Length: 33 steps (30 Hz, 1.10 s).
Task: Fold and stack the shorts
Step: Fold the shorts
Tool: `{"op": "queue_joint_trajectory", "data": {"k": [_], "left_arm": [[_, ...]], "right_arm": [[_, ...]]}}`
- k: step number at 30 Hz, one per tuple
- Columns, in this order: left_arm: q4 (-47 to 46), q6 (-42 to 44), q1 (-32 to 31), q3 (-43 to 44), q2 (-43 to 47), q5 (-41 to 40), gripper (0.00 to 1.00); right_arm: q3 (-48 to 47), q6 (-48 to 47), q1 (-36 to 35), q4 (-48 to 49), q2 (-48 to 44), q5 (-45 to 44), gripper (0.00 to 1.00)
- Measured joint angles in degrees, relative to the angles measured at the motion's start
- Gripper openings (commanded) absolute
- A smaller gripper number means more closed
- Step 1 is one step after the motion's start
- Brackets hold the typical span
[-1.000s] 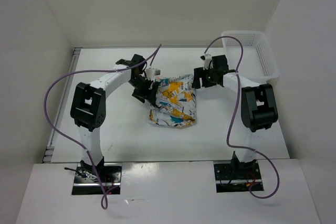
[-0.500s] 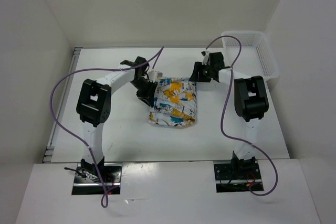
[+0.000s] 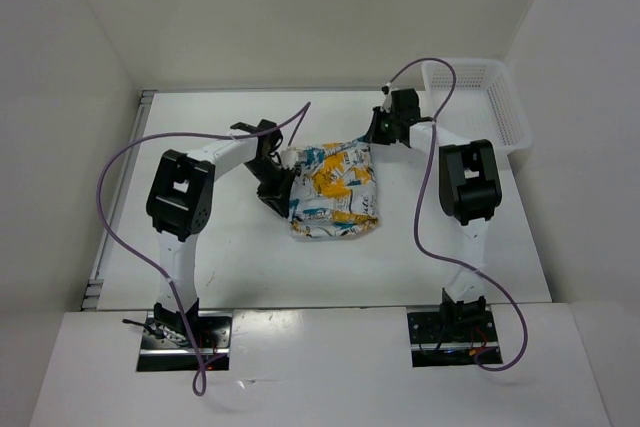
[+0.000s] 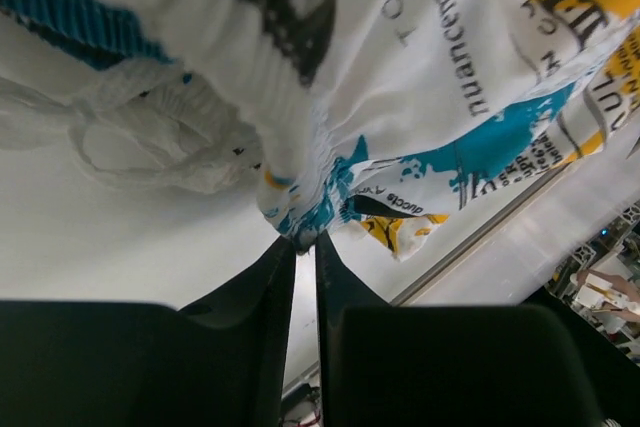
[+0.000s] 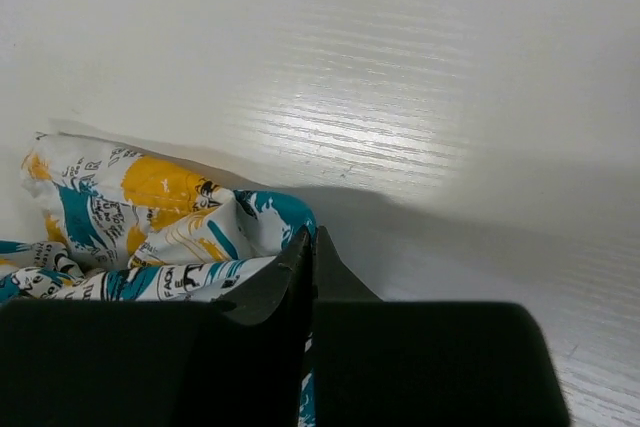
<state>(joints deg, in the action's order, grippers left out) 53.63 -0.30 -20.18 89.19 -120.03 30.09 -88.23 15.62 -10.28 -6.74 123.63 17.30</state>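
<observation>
The shorts [image 3: 334,190], white with a teal, yellow-orange and black print, lie crumpled at the middle of the table. My left gripper [image 3: 288,165] is near their front left corner. In the left wrist view its jaws [image 4: 300,239] are shut on a bunched fold of the shorts [image 4: 420,77], which hang above the fingers. My right gripper [image 3: 373,139] is at the far right corner. In the right wrist view its fingertips [image 5: 308,235] are pressed together with a strip of the printed shorts [image 5: 150,217] caught between them.
A white plastic mesh basket [image 3: 507,117] stands at the back right of the table, just beyond the right arm. Purple cables loop over both arms. The table's left edge has a metal rail [image 3: 118,197].
Both grippers went from open to shut on the shorts, the left near the front left corner, the right at the far right corner. The right arm swung left and toward the back. The shorts' far edge has lifted and spread slightly.
</observation>
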Motion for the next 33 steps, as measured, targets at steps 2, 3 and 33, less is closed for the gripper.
{"op": "queue_joint_trajectory", "data": {"k": [2,3,33], "left_arm": [[0.39,0.02,-0.11,-0.68,0.00,-0.33,0.28],[0.52,-0.04,-0.24,-0.87,0.00,-0.52,0.30],[-10.95,0.04,-0.09,18.18,-6.14,-7.58,0.41]], "right_arm": [[-0.17,-0.13,-0.24,0.04,0.00,-0.11,0.06],[-0.17,-0.26,-0.24,0.00,0.00,-0.22,0.13],[25.77,-40.79,-17.33,-14.49,-29.03,2.51,0.11]]}}
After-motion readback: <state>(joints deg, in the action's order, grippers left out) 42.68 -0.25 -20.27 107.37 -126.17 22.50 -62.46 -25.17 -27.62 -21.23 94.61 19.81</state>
